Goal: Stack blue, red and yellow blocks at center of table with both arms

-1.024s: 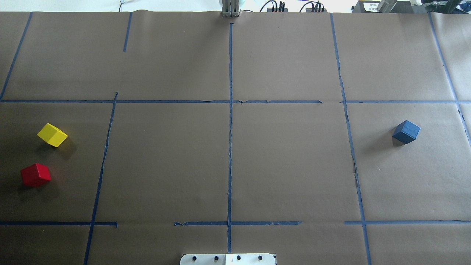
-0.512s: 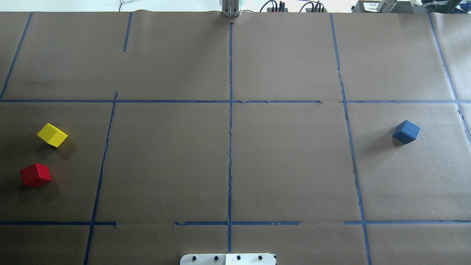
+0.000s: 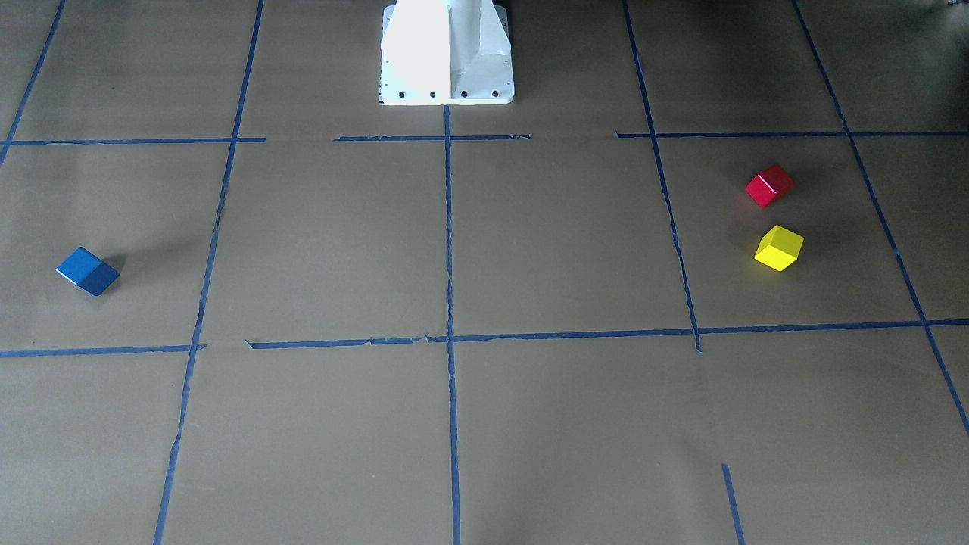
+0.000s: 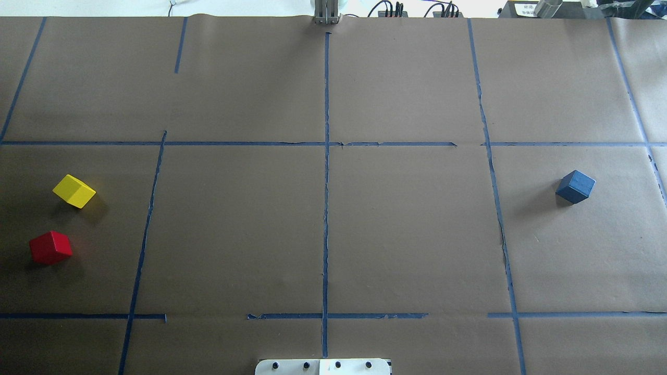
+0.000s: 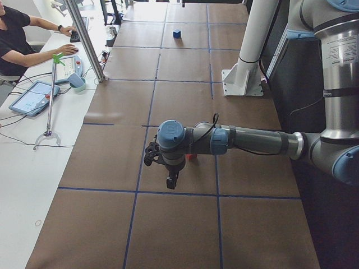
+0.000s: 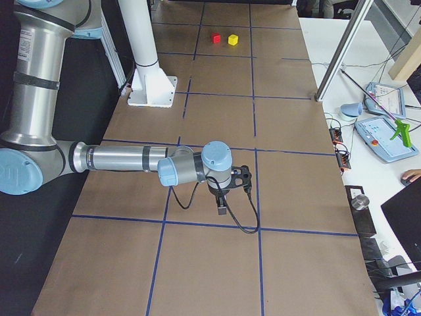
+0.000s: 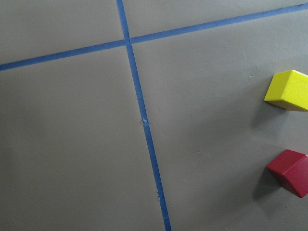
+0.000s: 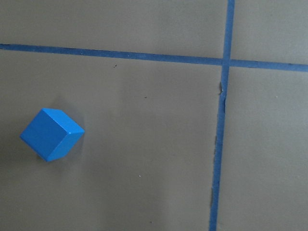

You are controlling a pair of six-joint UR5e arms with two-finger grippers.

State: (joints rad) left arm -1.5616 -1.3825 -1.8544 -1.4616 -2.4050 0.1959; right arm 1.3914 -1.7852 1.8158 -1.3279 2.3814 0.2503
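My yellow wooden cube [image 4: 74, 191] and red wooden cube [image 4: 50, 247] sit near each other at the left end of the brown paper-covered table [image 4: 406, 234]. The blue wooden cube [image 4: 575, 186] lies well apart at the right end. None has a long axis, and each is turned corner-on to the blue tape grid [image 4: 326, 208]. My left gripper [image 5: 170, 185] and right gripper [image 6: 222, 212] hang over the table, but I cannot tell how far open either is.

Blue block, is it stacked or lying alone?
Alone: the blue block rests on the table, far from the red block and yellow block.
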